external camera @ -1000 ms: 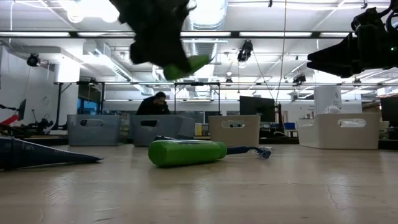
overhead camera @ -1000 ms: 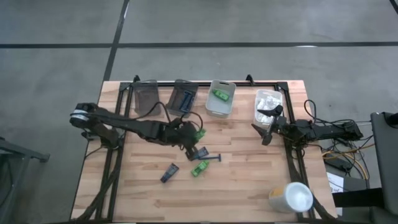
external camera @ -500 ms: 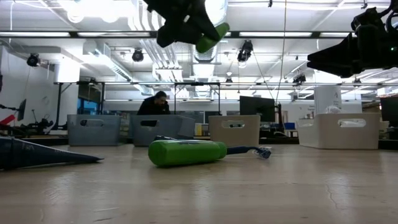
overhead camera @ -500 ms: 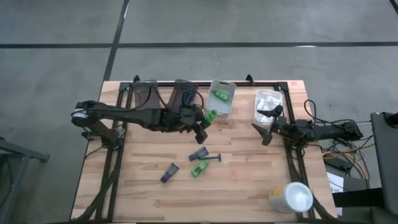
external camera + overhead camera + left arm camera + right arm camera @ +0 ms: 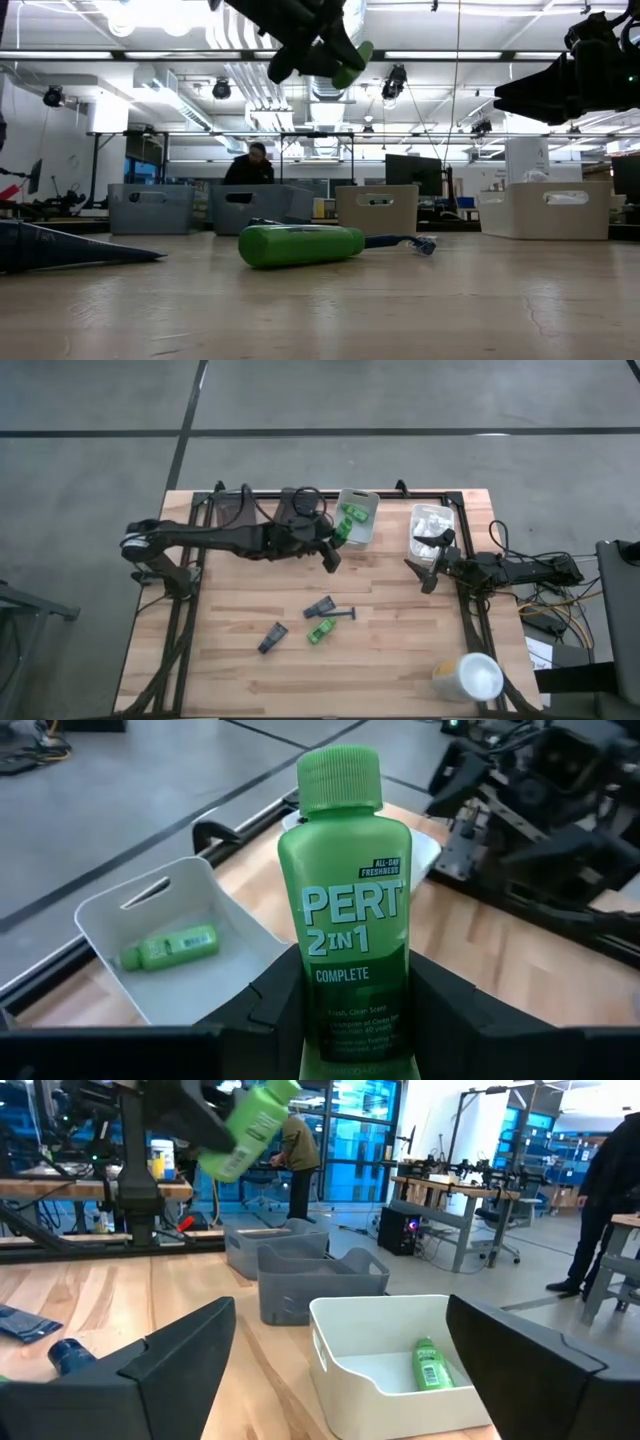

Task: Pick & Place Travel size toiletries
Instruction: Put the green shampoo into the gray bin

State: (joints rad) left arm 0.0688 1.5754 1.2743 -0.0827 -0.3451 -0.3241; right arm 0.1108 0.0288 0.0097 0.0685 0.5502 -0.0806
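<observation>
Near edge: white cup [image 5: 468, 677] at the right corner, no part in the sorting. Mid-table, waiting for pickup: one green bottle [image 5: 321, 630], a blue razor [image 5: 343, 613], two dark blue pieces [image 5: 272, 637]. Beyond, aloft: left gripper [image 5: 333, 548] clamped around a second green bottle [image 5: 341, 910], cap outward, lifted clear of the table, probably to clear the rim of the white bin [image 5: 355, 536] just ahead, one green bottle already inside. Right gripper [image 5: 425, 564] spread wide, empty, parked beside the farther bin of white packets [image 5: 430, 520]
</observation>
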